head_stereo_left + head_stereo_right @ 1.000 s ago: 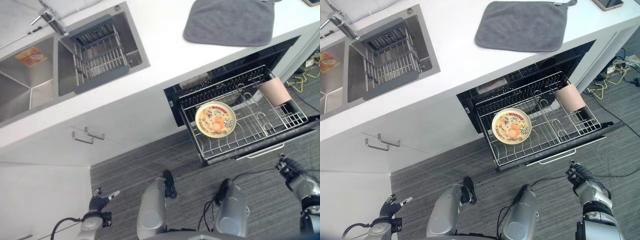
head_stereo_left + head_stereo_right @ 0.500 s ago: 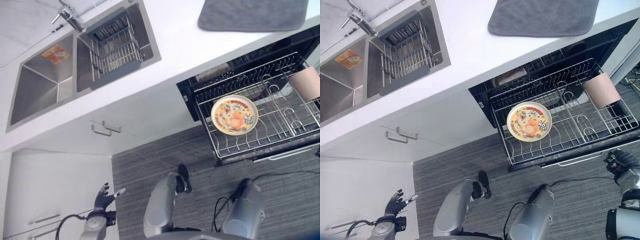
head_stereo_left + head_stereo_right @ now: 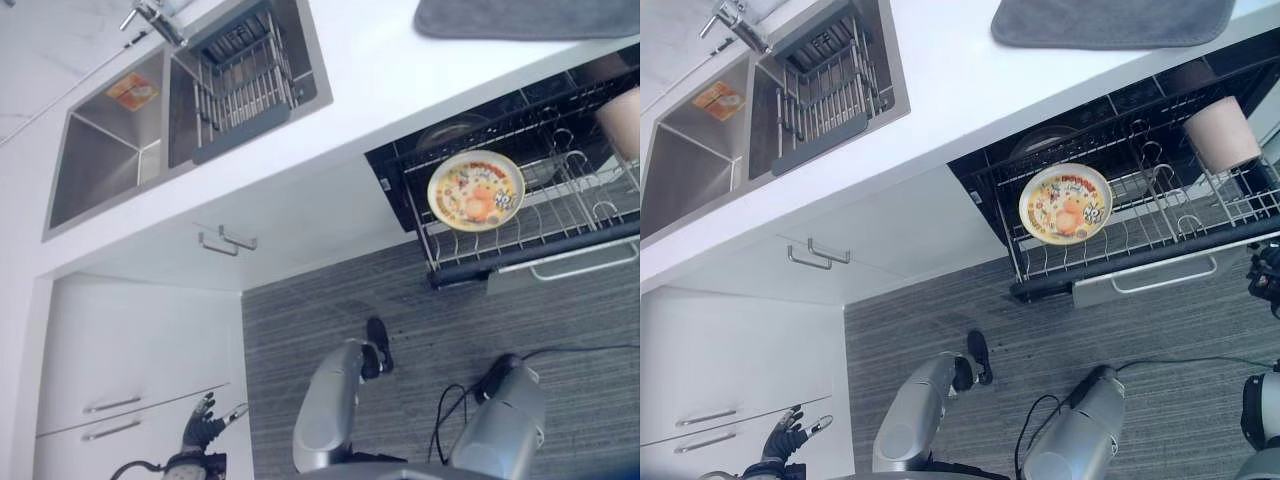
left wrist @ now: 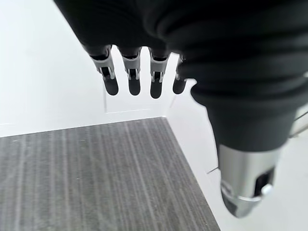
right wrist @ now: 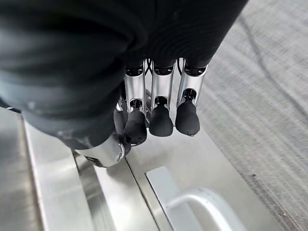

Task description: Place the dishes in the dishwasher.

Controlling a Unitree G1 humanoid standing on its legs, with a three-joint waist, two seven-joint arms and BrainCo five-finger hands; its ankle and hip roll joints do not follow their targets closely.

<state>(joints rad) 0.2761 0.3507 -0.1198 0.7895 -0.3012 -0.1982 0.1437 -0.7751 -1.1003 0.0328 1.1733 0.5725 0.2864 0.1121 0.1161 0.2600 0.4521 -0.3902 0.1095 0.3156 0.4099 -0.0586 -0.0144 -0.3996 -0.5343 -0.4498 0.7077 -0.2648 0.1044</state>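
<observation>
Right hand [image 5: 159, 113] hangs over the dishwasher's steel front near the handle [image 5: 192, 202], fingers curled and empty — mostly cut off at the head view's edge. Left hand [image 3: 788, 436] hangs low by the white cabinet, fingers spread loose. Plate [image 3: 1065, 204] stands in the rack [image 3: 1160, 225], cup [image 3: 1221, 133] beside it — rack's far end cropped.

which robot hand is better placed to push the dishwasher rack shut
The right robot hand. It sits just off the rack's front panel, by the handle, with the plate and cup already loaded. The left robot hand hangs low by the white cabinet drawers, far from the rack.
</observation>
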